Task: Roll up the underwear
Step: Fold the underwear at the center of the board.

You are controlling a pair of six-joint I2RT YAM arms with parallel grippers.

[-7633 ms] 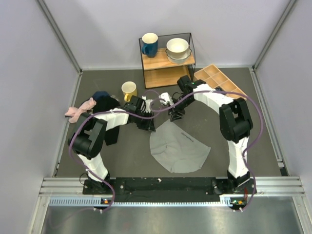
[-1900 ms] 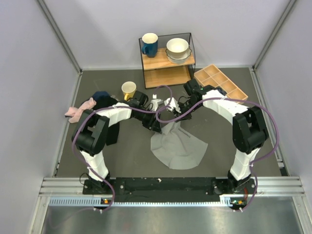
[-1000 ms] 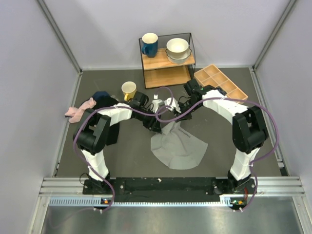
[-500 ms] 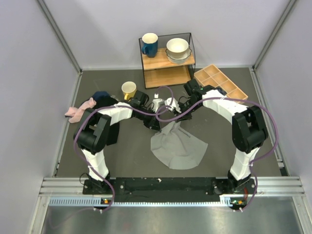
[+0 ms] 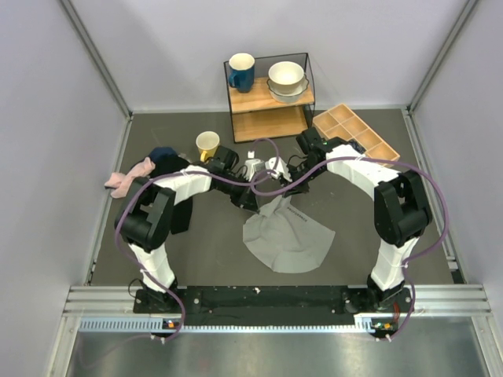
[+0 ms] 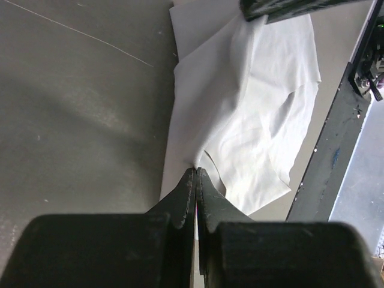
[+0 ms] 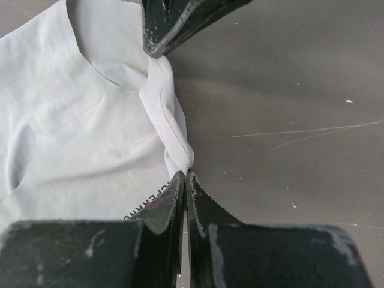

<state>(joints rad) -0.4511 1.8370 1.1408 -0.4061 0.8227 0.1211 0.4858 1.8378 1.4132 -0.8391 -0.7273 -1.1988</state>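
The underwear [image 5: 288,236] is a light grey fan of thin cloth on the dark table, its narrow far end gathered between both arms. My left gripper [image 5: 255,202] is shut on the far left corner of the underwear [image 6: 252,108]; the left wrist view shows its tips [image 6: 197,170] pinching a small peak of cloth. My right gripper [image 5: 280,192] is shut on the twisted far edge, close beside the left. In the right wrist view its tips [image 7: 186,173] clamp the rolled hem of the underwear [image 7: 78,120], with dark lettering [image 7: 147,204] next to them.
A yellow mug [image 5: 207,144] stands just behind the left arm. Further back, a wooden shelf [image 5: 267,102] holds a blue mug [image 5: 241,72] and bowls [image 5: 286,78]. A wooden divided tray [image 5: 354,129] lies back right. Pink cloth [image 5: 128,177] and a dark blue bundle [image 5: 163,155] lie left.
Over the last second my left gripper has shut on the underwear's far corner. Both arms have barely moved. Since the earliest frame, the underwear's far tip has been gathered up.
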